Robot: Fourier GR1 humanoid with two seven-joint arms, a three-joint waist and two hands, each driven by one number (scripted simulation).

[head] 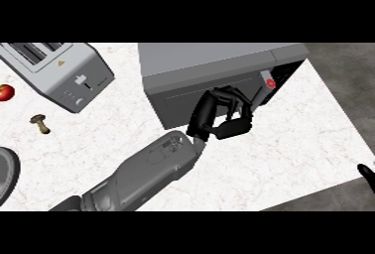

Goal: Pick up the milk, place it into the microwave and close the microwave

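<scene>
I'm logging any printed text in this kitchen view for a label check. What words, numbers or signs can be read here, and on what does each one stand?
No readable words or numbers anywhere.
Toaster: a small yellow triangle sign on its top, and tiny dots and marks by the lever, too small to read.
Microwave: a small red round mark on its right front edge, too small to read.

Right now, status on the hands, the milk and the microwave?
Left hand curled at the microwave door front. Right hand only a sliver at the right edge. Milk not visible. Toaster well aside.
</scene>
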